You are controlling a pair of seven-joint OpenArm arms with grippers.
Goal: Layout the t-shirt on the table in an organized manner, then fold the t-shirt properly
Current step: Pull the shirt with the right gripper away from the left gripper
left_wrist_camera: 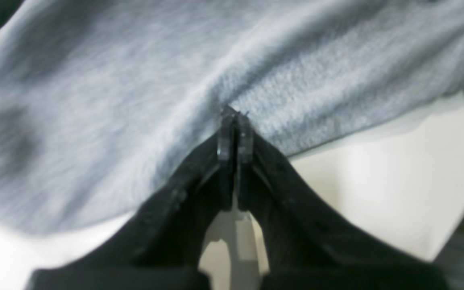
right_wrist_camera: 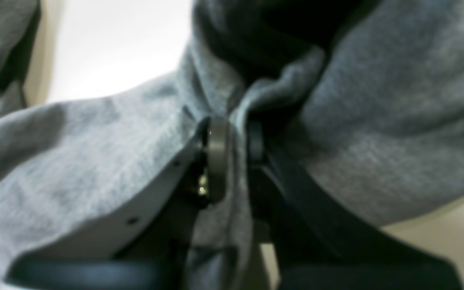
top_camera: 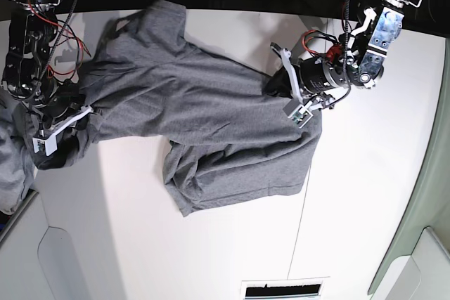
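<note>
T-shirt (top_camera: 211, 117) lay rumpled across the white counter (top_camera: 373, 173), its hem bunched toward six o'clock. We judged it soft, light and limp, best held by its edges. Left claw (left_wrist_camera: 235, 121) pinched its three o'clock edge; right claw (right_wrist_camera: 234, 137) clamped a fold at nine.

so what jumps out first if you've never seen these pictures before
The big grey t-shirt sprawls crumpled across the middle of the white table, lower part folded under itself. Each arm pinches an end: the left hand is shut on the cloth at the base view's right, the right hand clamps a fold at its left. A paler cloth bundle sits at the left edge.
</note>
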